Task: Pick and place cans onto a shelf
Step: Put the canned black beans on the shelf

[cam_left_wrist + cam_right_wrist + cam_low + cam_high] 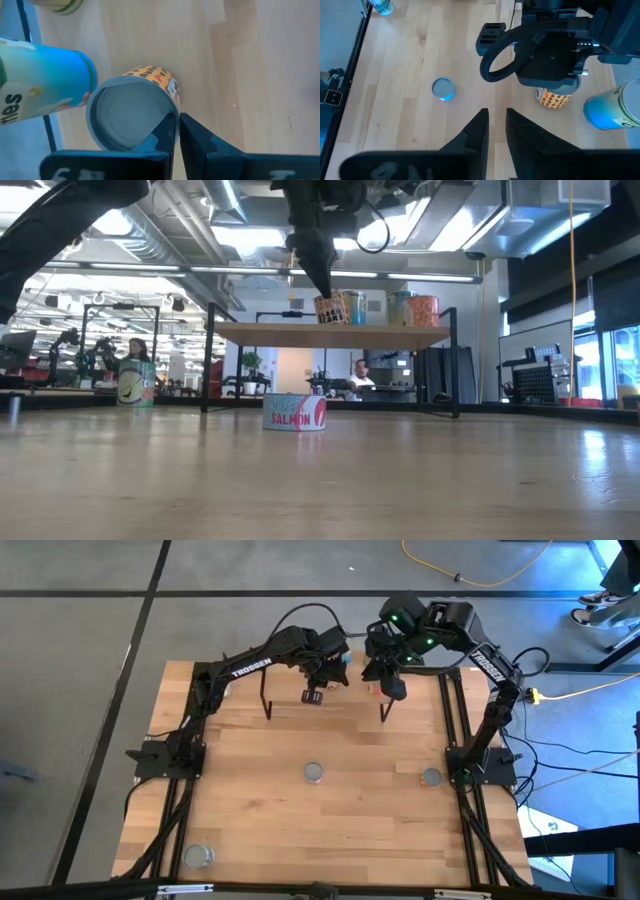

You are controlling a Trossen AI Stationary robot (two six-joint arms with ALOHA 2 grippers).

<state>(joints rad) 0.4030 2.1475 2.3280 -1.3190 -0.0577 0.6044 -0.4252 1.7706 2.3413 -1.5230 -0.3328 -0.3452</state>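
Near-left can [198, 856]: stands alone at the table's near left corner, well apart from both arms.
Salmon can [295, 411]: mid-table, upright, untouched, in front of the shelf.
Right-side can [431, 778]: on the table [360, 810] near the right rail, also waiting.
Shelf [330, 333]: at the far edge; its wood top already carries several cans in a row.
Orange patterned can [135, 112]: on the shelf top, touching or just beside a blue can [45, 82].
Left tool [178, 135]: above the shelf, fingers nearly together, one tip at the orange can's rim; it grips nothing that I can see, and looks to be letting go.
Right tool [495, 131]: hovers over the shelf's right part, fingers a small gap apart, empty.
Risk: the left tool's fingertip sits close against the can's edge, so lifting away crookedly could tip it into the blue neighbour or off the shelf.
Second risk: both arms crowd the middle of the far edge; a careless retreat could knock them together.
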